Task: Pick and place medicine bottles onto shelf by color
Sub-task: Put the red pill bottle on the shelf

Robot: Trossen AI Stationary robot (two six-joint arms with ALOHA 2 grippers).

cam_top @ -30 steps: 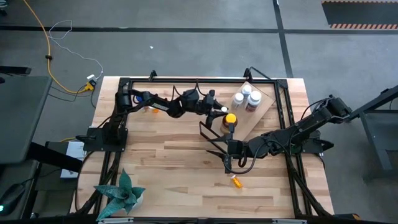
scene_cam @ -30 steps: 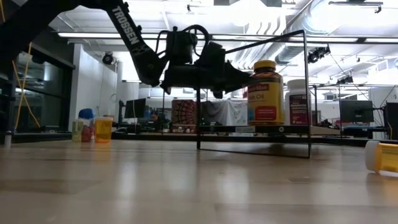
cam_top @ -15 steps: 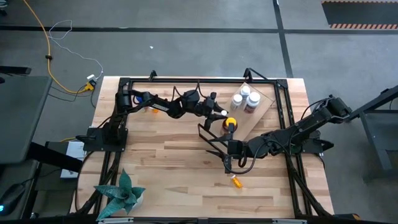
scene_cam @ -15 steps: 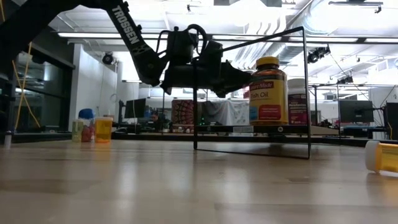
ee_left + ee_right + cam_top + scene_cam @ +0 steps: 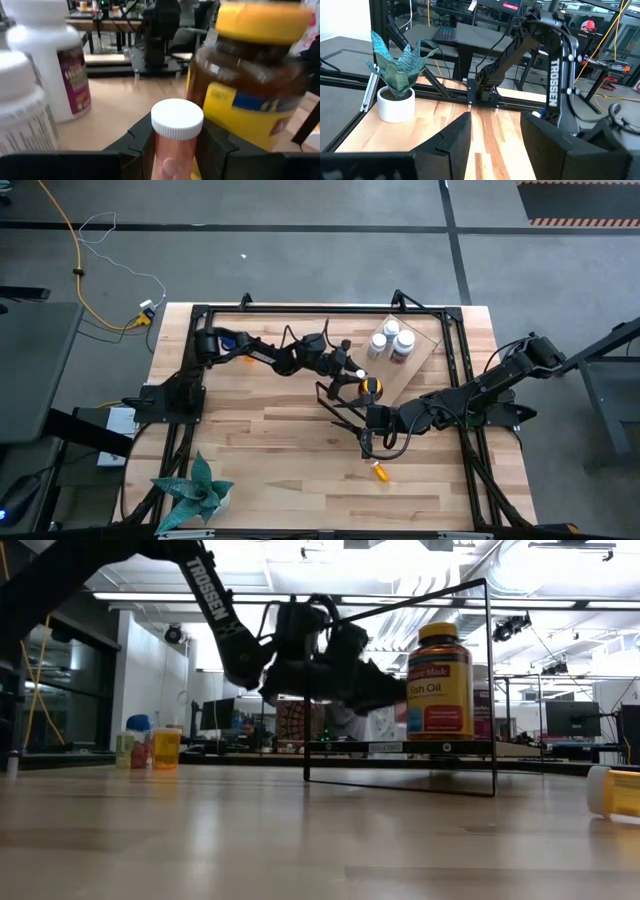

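Note:
My left gripper (image 5: 352, 367) reaches over the light wooden shelf (image 5: 418, 358) from the table's left and is shut on a small orange bottle with a white cap (image 5: 176, 131). Just beside it stands the amber bottle with a yellow cap (image 5: 371, 387), which is large in the left wrist view (image 5: 250, 95) and upright on the shelf board in the low view (image 5: 440, 680). Three white bottles (image 5: 392, 340) stand on their bases farther back on the shelf. My right gripper (image 5: 365, 442) is open and empty, near the table's middle. My left gripper pinches the small orange bottle's body just below its white cap (image 5: 175, 150) between its two fingers. The fingers come roughly level from the table's left and lie across the upright bottle, whose cap end sticks up above them. The bottle is lifted clear above the shelf board.
The shelf's thin black wire frame (image 5: 490, 690) rises around the bottles. Another small orange bottle (image 5: 381, 472) lies on its side on the tabletop near my right gripper. Several small bottles (image 5: 145, 748) stand at the far left, and a potted plant (image 5: 200, 488) at the near left corner.
My left gripper has gone a little lower and toward the table's near edge with the small orange bottle. The amber bottle has shifted a little toward the near edge, still upright.

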